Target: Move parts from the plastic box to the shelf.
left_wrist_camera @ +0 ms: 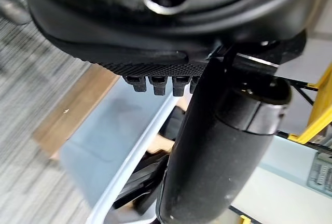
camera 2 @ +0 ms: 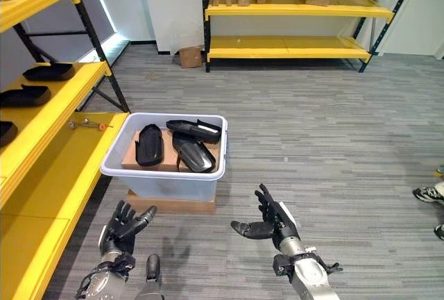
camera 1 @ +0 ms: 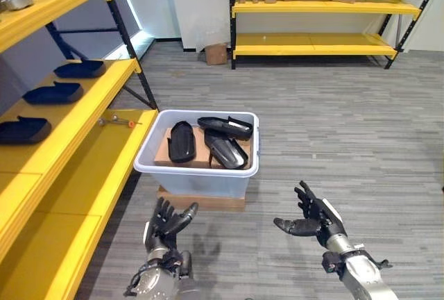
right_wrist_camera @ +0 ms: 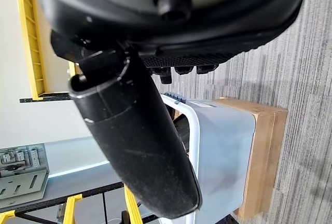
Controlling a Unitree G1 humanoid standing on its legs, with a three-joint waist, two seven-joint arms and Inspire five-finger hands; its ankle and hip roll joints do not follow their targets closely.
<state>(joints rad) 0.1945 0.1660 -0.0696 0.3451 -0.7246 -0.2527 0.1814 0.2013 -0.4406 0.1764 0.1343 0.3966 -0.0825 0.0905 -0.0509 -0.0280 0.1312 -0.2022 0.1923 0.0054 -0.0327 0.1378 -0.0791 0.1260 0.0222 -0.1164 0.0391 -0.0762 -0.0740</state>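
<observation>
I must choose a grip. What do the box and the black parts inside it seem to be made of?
The box looks like translucent whitish plastic: its contents show faintly through the wall. The black parts look like moulded plastic or rubber with a slight sheen, though I cannot tell which.

A: What colour is the box (camera 1: 198, 175)?
B: Pale, see-through blue-white. The parts (camera 1: 208, 139) in it are glossy black, lying on brown cardboard (camera 1: 165, 153).
A: And the shelf (camera 1: 83, 168)?
B: Bright yellow boards on black posts, with dark navy parts on the upper boards.
A: The floor (camera 1: 333, 119)?
B: Grey, in streaky plank stripes.
A: The hands?
B: The left hand (camera 1: 166, 223) and right hand (camera 1: 312, 218) are both black.
</observation>
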